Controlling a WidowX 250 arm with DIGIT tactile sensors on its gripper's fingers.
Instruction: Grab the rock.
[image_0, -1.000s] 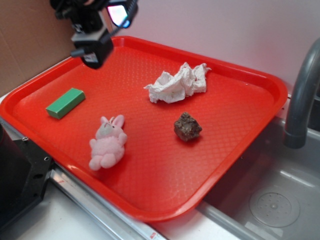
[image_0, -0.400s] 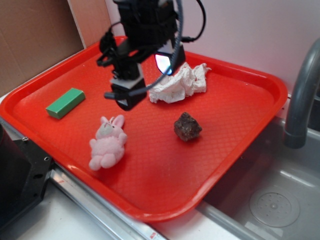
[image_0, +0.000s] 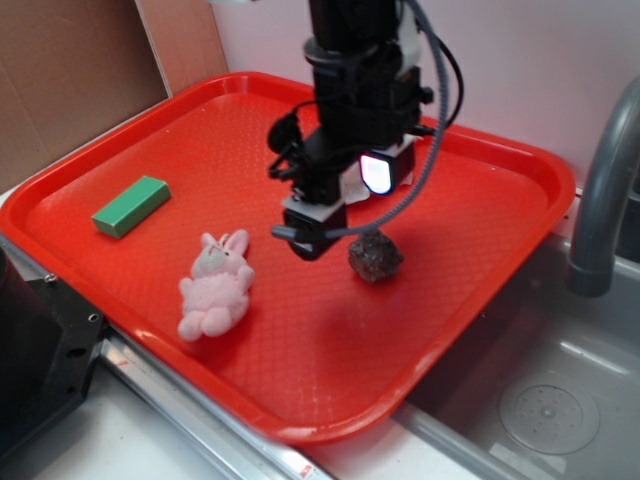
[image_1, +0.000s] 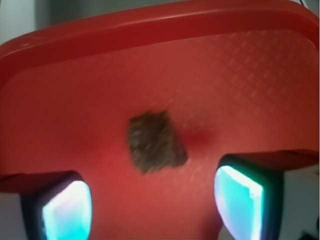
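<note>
Approach under way, rock not yet grabbed.
On the red tray (image_0: 480, 290), toward its right edge, the hand (image_0: 312, 238) hovers wide open just beside the rock (image_0: 376, 254), gripping nothing; descent and closing remain. The rock is a blocky lump with no clear long axis.

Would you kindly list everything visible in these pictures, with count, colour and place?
tray: one, red, beside the sink
rock: one, dark brown-grey, on the tray right of centre, just right of the hand
plush bunny: one, pink, on the tray near its front edge
block: one, green, on the tray's left part
tissue: one, white, mostly hidden behind the arm
faucet: one, grey, at right
sink: one, grey metal, lower right
hand: one, black, open, above the tray with the rock ahead between its fingers
</note>
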